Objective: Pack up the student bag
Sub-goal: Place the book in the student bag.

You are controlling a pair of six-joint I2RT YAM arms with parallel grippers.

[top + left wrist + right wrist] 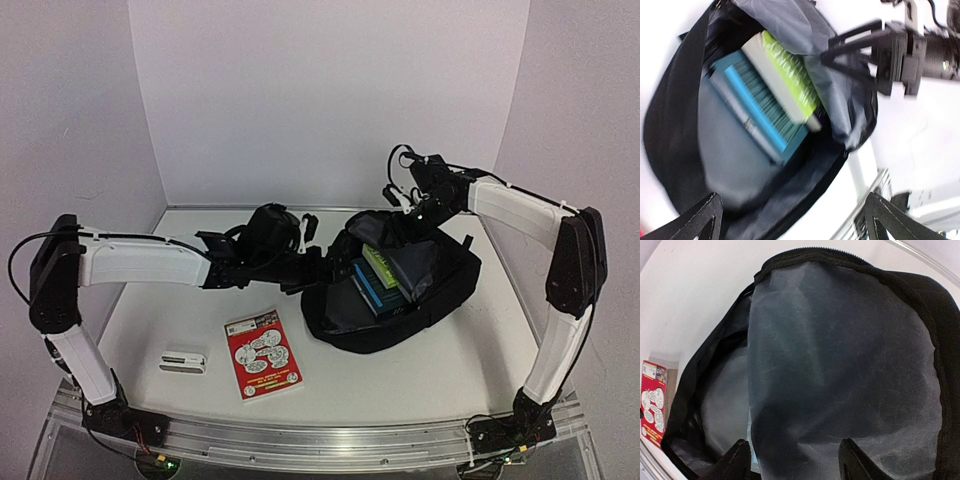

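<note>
Student bag (340,310): it lay flat on the table (450,370), at about 3 o'clock from the table's middle in the top view, with its main compartment open and the grey lining showing.
Inside the bag: a blue book (757,110) and a green book (790,75) lay side by side and touching, the green one partly under a loose fold of lining.
Right gripper (792,462): it was at the bag's 12 o'clock edge. Its jaws stood apart, and the grey lining filled the view behind the gap. I could not tell whether a finger touched the fabric.
Left gripper (792,220): it was at the bag's 9 o'clock side, looking into the opening. Its jaws were wide apart and held nothing.
Red booklet (262,353): it lay flat on the table at about 8 o'clock from the bag, near it but not touching.
White box (184,360): a small one, just beside the booklet at its 9 o'clock side.
</note>
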